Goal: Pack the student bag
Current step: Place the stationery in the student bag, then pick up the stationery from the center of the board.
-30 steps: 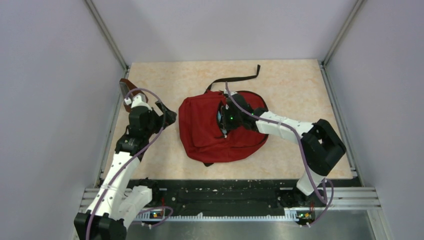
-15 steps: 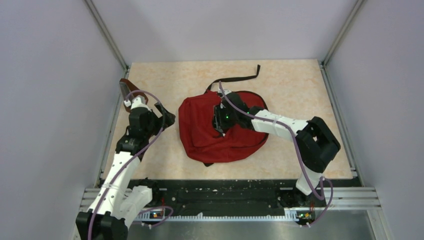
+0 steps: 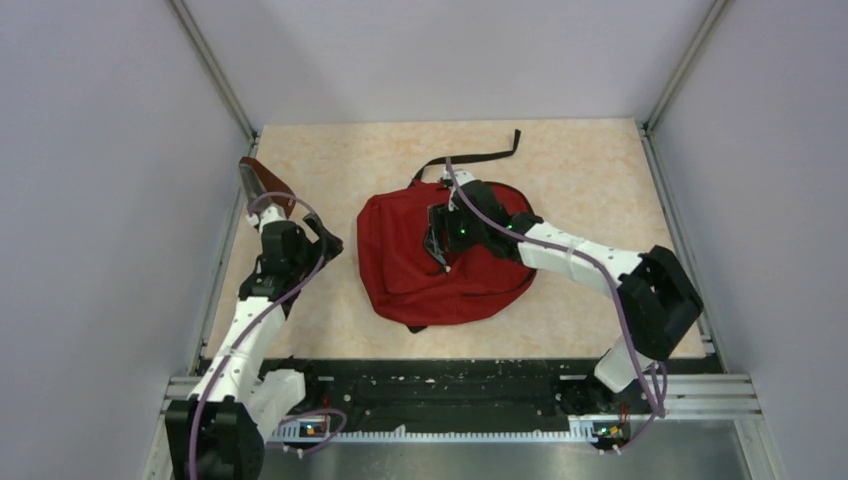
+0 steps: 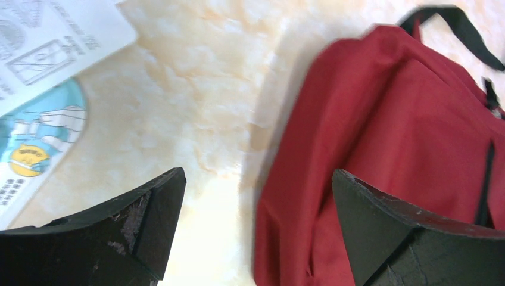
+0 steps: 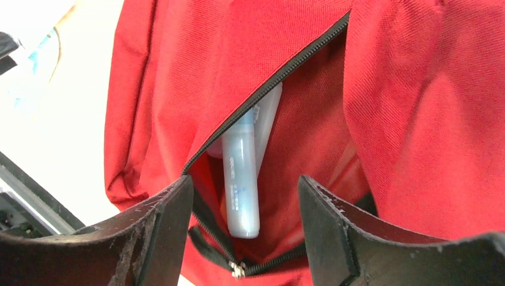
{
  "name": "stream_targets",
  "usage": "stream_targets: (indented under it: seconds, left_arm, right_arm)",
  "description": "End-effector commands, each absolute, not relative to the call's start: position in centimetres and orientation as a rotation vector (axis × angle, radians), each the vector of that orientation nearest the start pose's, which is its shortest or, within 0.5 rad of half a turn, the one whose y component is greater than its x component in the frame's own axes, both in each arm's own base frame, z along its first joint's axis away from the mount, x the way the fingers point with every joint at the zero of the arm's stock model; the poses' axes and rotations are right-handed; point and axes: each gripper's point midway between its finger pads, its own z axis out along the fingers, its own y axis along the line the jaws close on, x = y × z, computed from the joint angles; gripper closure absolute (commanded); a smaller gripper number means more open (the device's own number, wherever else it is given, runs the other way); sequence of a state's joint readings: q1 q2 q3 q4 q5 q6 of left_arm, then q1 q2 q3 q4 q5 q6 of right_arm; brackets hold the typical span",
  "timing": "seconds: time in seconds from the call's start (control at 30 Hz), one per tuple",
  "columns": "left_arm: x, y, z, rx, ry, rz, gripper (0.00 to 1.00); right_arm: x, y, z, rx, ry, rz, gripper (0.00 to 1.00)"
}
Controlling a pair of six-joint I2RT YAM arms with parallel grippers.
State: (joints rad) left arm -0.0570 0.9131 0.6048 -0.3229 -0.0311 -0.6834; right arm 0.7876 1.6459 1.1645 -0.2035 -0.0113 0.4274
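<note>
Student bag [image 3: 440, 265] is lying flat at the middle of the table [image 3: 580, 180], front side up, and its black strap [image 3: 470, 158] is trailing toward the far edge.

Nearest the bases, the left claw [image 3: 325, 235] is hovering just beside the bag's left edge. Its jaws are standing wide apart and it is gripping nothing. The right claw [image 3: 440, 245] is hanging over the bag's upper middle. In the right wrist view its jaws are also parted, with nothing between them. Just beyond them a white-and-blue tube [image 5: 243, 196] is lying inside the unzipped pocket, partly under the black zipper [image 5: 268, 89].

Judgement: the step in hand is loading the tube. It appears lodged and is not being held. The next move is calling for the right claw to rise clear without catching the zipper tape or dragging the fabric. Further items and the closing of the zipper are not yet dealt with.

Further out, a brown pouch [image 3: 262, 182] is sitting at the table's far-left edge, beyond the left claw.

Only the right wrist view is showing the tube and the pocket mouth, because in the top view that arm is covering them. Both wrist views are showing a printed sheet [image 4: 53, 36] on the table to the bag's left. Only the top view is showing both arms, the pouch and the strap together.
</note>
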Motion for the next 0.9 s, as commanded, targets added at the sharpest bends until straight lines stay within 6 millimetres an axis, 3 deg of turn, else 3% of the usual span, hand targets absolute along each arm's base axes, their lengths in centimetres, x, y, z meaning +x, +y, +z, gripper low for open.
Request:
stream_targets:
  seconds: [0.0,0.13,0.33,0.5,0.67,0.87]
  left_arm:
    - [30.6,1.4,11.4,-0.921,2.001,-0.272,0.02]
    - [29.3,6.1,8.6,-1.169,1.937,-0.162,0.02]
    - [26.0,11.1,8.8,-1.308,1.796,0.108,0.02]
    - [23.4,13.6,8.4,-1.396,1.716,0.198,0.02]
    - [22.4,14.3,6.5,-1.442,1.76,0.188,0.02]
    - [23.0,12.0,4.1,-1.466,1.846,0.022,0.04]
  right_arm:
    - [30.6,32.6,18.0,-0.43,2.147,0.643,0.34]
    - [30.2,31.7,19.3,-0.428,2.1,0.641,0.26]
    - [29.7,31.1,20.2,-0.445,2.071,0.641,0.23]
    - [29.2,31.2,20.5,-0.453,2.061,0.673,0.23]
    - [28.8,31.3,20.3,-0.453,2.064,0.698,0.23]
    - [28.8,31.2,20.5,-0.449,2.065,0.695,0.23]
